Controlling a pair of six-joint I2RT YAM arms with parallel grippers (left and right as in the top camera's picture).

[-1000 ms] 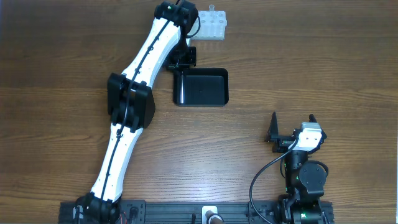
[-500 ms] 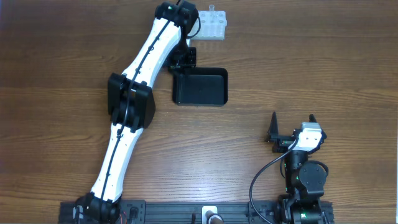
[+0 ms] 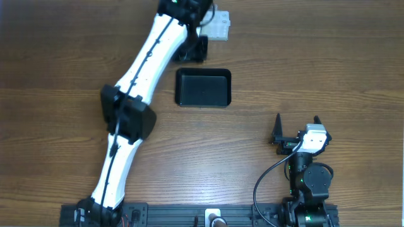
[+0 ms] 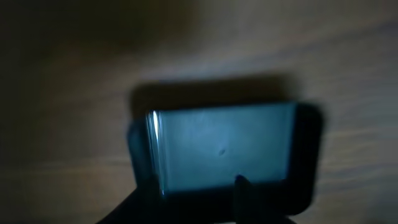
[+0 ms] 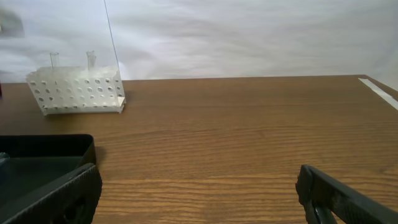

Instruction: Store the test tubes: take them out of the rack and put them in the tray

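Two test tubes (image 5: 91,59) stand upright in the translucent white rack (image 5: 78,90), which sits at the far side of the table (image 3: 328,57), just beyond the black tray (image 3: 203,88). The tray looks empty from above. The left wrist view shows a bright streak along one inner wall, either a tube or a reflection; I cannot tell which. The left gripper (image 3: 197,49) hangs between rack and tray, its fingers too dark to judge. The right gripper (image 3: 297,125) rests well apart near its base, fingers spread wide with nothing in them. The rack looks light, so pulling a tube out at a slant would likely drag or tip it. A loosely pinched tube could slip and roll off the table.
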